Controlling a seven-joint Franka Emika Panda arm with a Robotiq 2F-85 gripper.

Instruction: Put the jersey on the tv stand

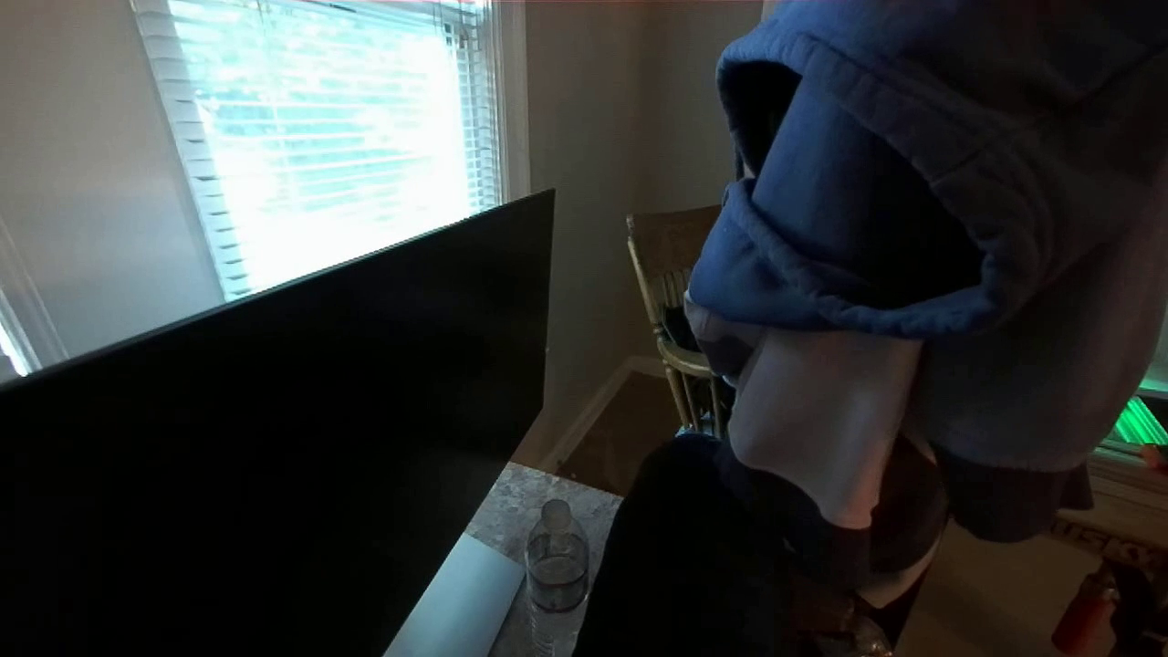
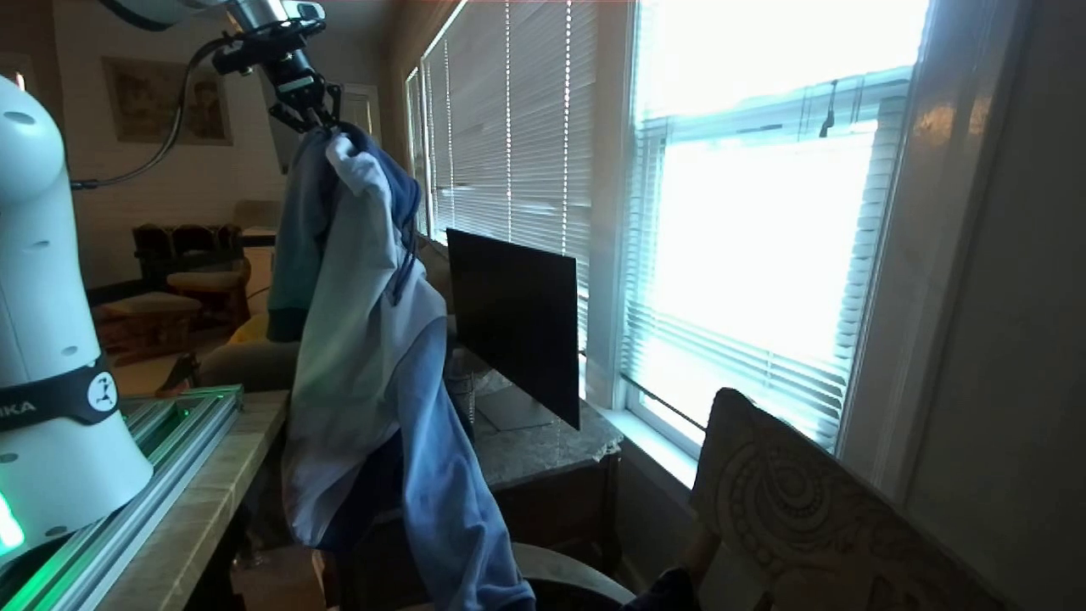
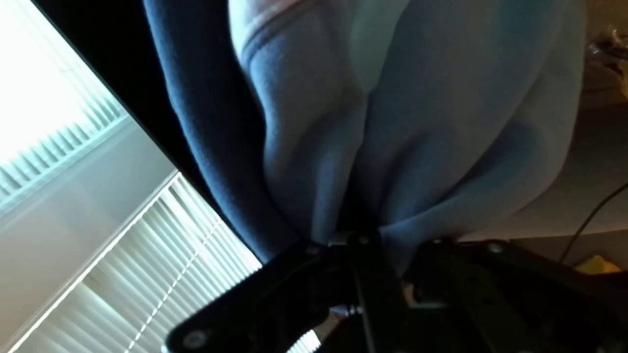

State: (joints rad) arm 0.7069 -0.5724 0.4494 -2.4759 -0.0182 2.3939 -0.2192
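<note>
The jersey is a large blue-grey garment with a paler inner side. It hangs in long folds in both exterior views (image 1: 844, 155) (image 2: 356, 339) and fills the upper middle of the wrist view (image 3: 314, 122). My gripper (image 2: 318, 123) is shut on its top edge and holds it in the air; the fingers also show in the wrist view (image 3: 392, 252), with cloth bunched between them. The tv stand shows as a grey mottled flat top (image 2: 551, 454) behind the jersey, apart from it as far as I can see. A strip of it also shows in an exterior view (image 1: 593, 493).
A large black television (image 1: 274, 474) stands on the tv stand by the window. A clear bottle (image 1: 557, 570) and a flat silver object (image 1: 470, 593) lie near it. A carved wooden chair (image 2: 797, 501) and a dark rounded object (image 1: 684, 547) are nearby. The robot's wooden table (image 2: 204, 509) is alongside.
</note>
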